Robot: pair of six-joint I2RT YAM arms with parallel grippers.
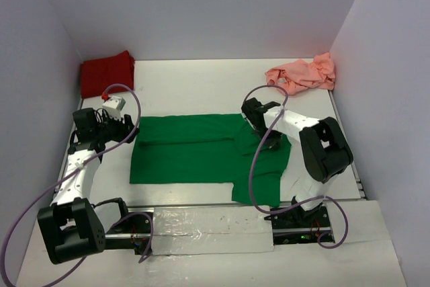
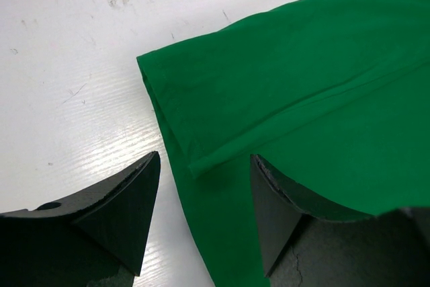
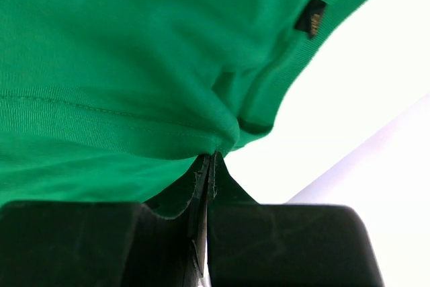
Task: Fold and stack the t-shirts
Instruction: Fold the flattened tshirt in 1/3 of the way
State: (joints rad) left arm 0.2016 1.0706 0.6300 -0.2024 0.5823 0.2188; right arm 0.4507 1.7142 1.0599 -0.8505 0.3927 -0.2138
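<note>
Green shirt [image 1: 195, 156] is laid out across the middle of the table [image 1: 195, 85], long way running left to right, with its far part folded over toward the front, so there's a doubled-up band along the back edge. One sleeve sticks out toward the arm bases on the right side, nearly reaching the strip of silver tape [image 1: 211, 223] at the table's front. Right gripper [image 3: 213, 159] is clamped shut on a pinch of green fabric right by the collar; you can see the ribbed neck edge and a little dark tag [image 3: 310, 17] just past the bunched-up bit. Left gripper [image 2: 205, 159] is spread open at the shirt's left end, one finger over bare white table and the other over the cloth, with the end of the folded flap sitting between them. Can't tell if the fingers actually touch the surface. Red shirt [image 1: 106, 72] is folded up in the far left corner against the wall, and the pink shirt [image 1: 302, 73] is a crumpled heap in the far right corner, both well apart from the green one. Roomwise, there's a wide bare stretch of table behind the green shirt between those two, and a narrower bare strip off its left edge.
</note>
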